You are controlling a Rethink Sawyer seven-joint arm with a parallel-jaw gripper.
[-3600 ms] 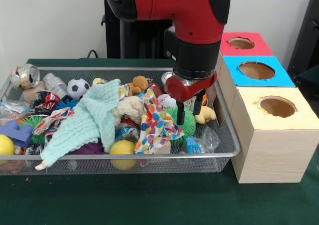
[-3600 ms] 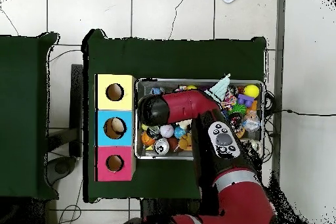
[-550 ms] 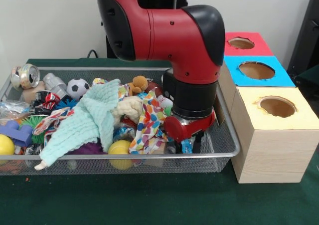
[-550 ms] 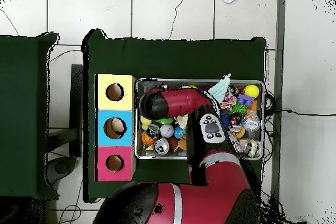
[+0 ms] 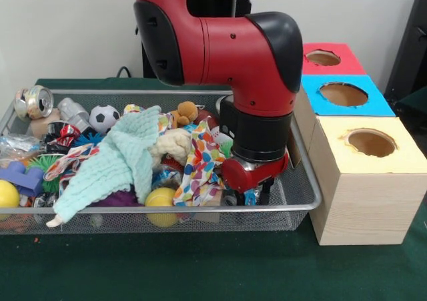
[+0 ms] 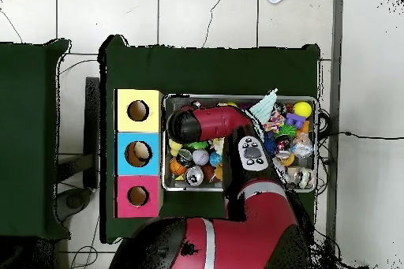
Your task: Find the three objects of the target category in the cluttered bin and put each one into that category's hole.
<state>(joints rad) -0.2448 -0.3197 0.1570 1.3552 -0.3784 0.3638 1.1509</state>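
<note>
i have the arm down lower in the cluttered bin than 3.6 s ago: the gripper now sits in the lower middle of the front view, sunk among the clutter at the bin's right end, close to the front rim. earlier it hung higher, above the green spiky toy and the little yellow duck, both now hidden behind the wrist. the blue-labelled clear plastic that lay by the front rim then is now right at the tips, so i judge this is a reach for a bottle. the jaws are buried and i cannot tell whether they are spread or pinching anything. the blue-surround hole waits at the right of the frame, between the red and yellow ones. in the overhead view the arm has swung toward the upper left of the bin. the mint cloth and patterned cloth lie much as before.
</note>
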